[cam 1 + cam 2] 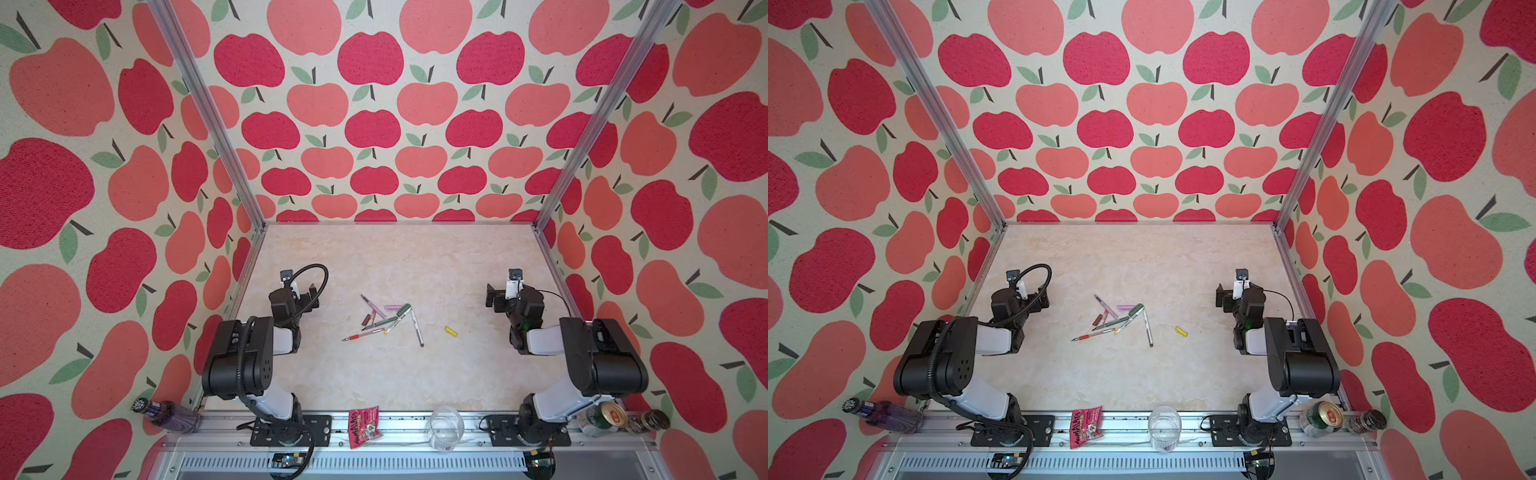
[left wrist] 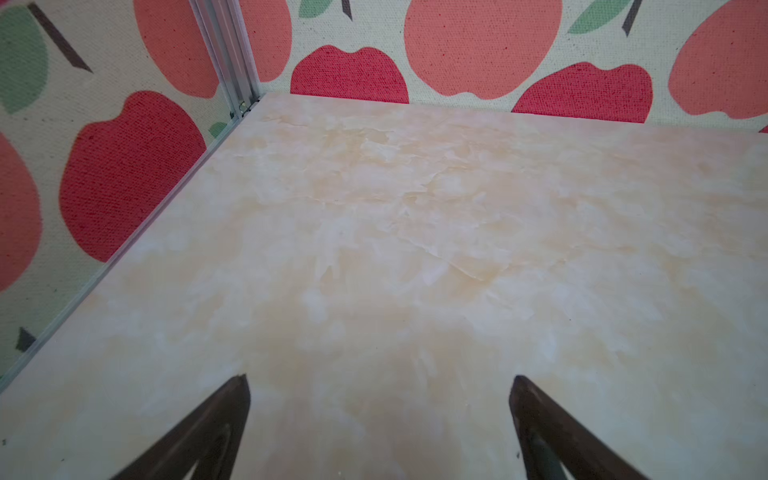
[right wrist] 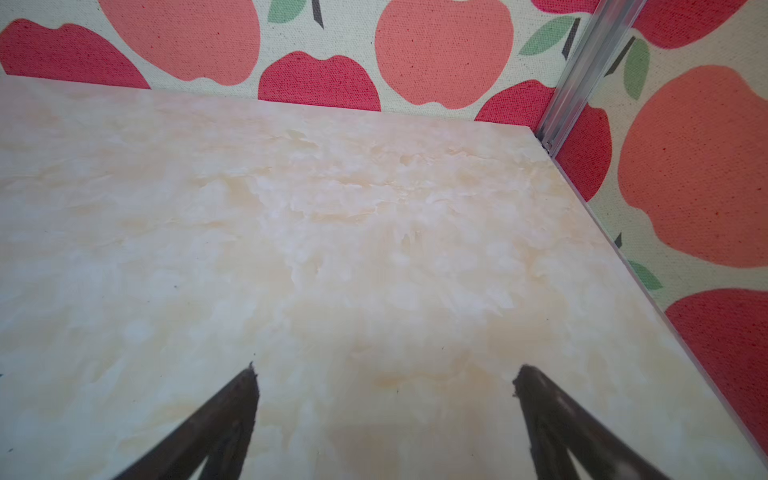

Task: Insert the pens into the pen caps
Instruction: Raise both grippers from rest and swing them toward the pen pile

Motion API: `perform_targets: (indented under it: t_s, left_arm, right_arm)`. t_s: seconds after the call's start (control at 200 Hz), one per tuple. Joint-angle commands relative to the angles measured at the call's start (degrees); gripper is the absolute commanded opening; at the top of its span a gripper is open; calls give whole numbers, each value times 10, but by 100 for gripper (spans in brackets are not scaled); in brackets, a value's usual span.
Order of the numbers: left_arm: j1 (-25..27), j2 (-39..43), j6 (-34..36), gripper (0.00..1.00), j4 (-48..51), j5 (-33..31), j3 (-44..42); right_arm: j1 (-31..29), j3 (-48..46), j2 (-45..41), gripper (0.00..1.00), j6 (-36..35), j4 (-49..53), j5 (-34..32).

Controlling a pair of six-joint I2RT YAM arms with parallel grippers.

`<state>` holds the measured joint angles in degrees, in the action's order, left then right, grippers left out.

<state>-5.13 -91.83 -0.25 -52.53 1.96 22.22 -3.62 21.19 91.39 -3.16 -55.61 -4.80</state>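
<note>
The pens lie in a loose heap at the table's middle in both top views: a lilac one (image 1: 372, 305), a dark green one (image 1: 380, 323), a red one (image 1: 363, 335) and two white-barrelled ones (image 1: 417, 328). Pen caps sit among them: lilac (image 1: 391, 308), green (image 1: 404, 309) and brown (image 1: 365, 319). A yellow cap (image 1: 451, 331) (image 1: 1181, 331) lies alone to the right. My left gripper (image 1: 311, 296) (image 2: 381, 382) hovers open left of the heap. The right gripper (image 1: 492, 296) (image 3: 386, 371) hovers open on the right. Both wrist views show only bare table (image 2: 374, 208).
Along the front rail stand a purple bottle (image 1: 170, 415), a red snack packet (image 1: 364, 420), a clear cup (image 1: 446, 427), a can (image 1: 602, 417) and a small jar (image 1: 652, 420). Apple-patterned walls with metal posts enclose three sides.
</note>
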Motion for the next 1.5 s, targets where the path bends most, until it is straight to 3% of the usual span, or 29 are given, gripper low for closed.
perform_targets:
  t_s: [0.0, 0.835, 0.926, 1.006, 1.091, 1.151, 1.206, 1.241, 1.286, 1.326, 1.401, 1.496]
  left_arm:
    - [1, -3, 9, 99, -14, -4, 0]
    - [-8, -2, 1, 99, -12, 4, 2]
    - [-5, 10, -10, 99, -14, -36, -3]
    - [-5, 63, -21, 99, 32, -67, -3]
    - [-2, 139, -25, 99, 131, -85, 20]
    - [-2, 203, -61, 99, 225, -102, 48]
    - [-9, 257, -109, 99, 309, -106, 78]
    - [-17, 286, -150, 99, 357, -96, 95]
    - [-32, 318, -222, 99, 397, -85, 108]
    - [-45, 339, -301, 99, 427, -72, 112]
    - [-84, 376, -325, 99, 395, 53, 97]
    - [-93, 404, -352, 99, 391, 108, 92]
  right_arm:
    - [3, 1, -6, 99, 1, -2, 7]
    - [3, -1, -6, 99, 1, -4, 6]
    - [3, -3, -26, 99, 9, 2, -23]
    - [0, 9, -80, 99, 4, 70, -29]
    - [-5, 52, -157, 99, 12, 205, -28]
    - [-2, 92, -210, 99, 89, 306, -32]
    - [1, 124, -248, 99, 217, 405, -48]
    - [9, 134, -267, 99, 291, 438, -18]
    - [28, 127, -282, 99, 313, 401, 113]
    - [33, 111, -285, 99, 342, 343, 185]
    - [33, 128, -277, 95, 380, 336, 246]
    - [21, 186, -253, 90, 374, 427, 292]
